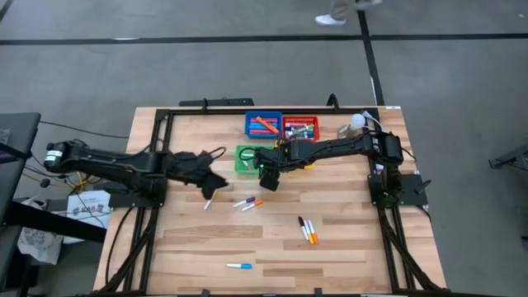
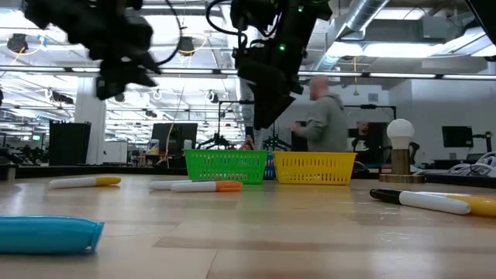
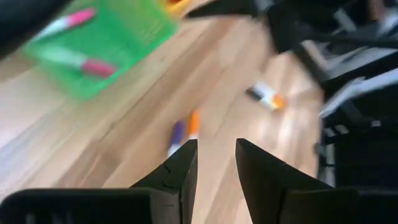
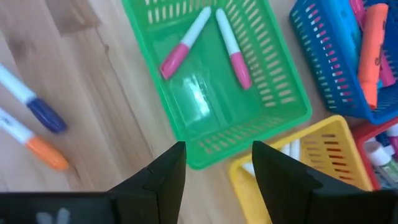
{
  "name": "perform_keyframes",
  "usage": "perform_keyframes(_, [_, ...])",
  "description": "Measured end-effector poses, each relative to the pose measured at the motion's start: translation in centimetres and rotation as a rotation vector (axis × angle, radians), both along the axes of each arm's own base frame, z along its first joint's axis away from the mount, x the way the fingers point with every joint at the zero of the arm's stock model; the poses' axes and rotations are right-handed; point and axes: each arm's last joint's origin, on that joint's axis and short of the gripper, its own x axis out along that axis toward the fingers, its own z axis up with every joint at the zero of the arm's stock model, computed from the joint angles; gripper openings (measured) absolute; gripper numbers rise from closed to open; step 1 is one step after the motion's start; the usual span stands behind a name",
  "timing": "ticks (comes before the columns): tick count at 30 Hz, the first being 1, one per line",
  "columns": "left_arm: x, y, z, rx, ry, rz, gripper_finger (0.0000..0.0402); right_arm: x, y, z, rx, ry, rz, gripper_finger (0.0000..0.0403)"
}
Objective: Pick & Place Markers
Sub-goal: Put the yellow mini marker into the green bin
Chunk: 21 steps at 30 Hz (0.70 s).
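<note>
Right gripper [image 4: 214, 168], jaws open and empty, hovers over the green tray [image 4: 186, 124] holding two pink markers [image 4: 233, 46]; left gripper [image 3: 214, 165], narrowly parted and empty, hangs mid-worktop above loose markers [image 1: 247, 202], risking a collision.

Lighting's even and bright from overhead; in the high view you get only soft, short shadows under the arms on the wooden table [image 1: 346, 247], no harsh glare. Low view: ceiling strip lights [image 2: 434, 54] blow out a bit, arms read as dark silhouettes vs. the bright room, nearest blue marker [image 2: 48, 234] is out of focus, bg person [image 2: 325, 116] smeared. Left wrist view is heavily blurred, esp. the green tray [image 3: 106, 50]. Right wrist view is sharp w/ a small sheen on the green tray floor.
</note>
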Motion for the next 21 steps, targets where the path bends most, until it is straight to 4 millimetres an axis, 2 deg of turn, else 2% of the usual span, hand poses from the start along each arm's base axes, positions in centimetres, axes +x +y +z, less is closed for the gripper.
perform_keyframes(5, [-2.5,-0.7,-0.9,-0.006,0.192,0.082,0.0108,0.3,0.2,0.1,0.055,-0.073,-0.113,0.0173])
perform_keyframes(10, [-3.7,-1.0,-2.5,-0.021,0.403,0.130,0.0108,1.1,1.2,0.4,0.127,-0.182,-0.172,0.0176])
perform_keyframes(13, [-3.7,-0.9,-3.4,0.010,0.494,0.170,0.0108,1.7,2.2,0.7,0.162,-0.270,-0.196,0.0176])
perform_keyframes(21, [-2.3,-1.0,-4.8,0.068,0.543,0.227,0.0108,2.6,4.8,1.4,0.186,-0.383,-0.123,0.0178])
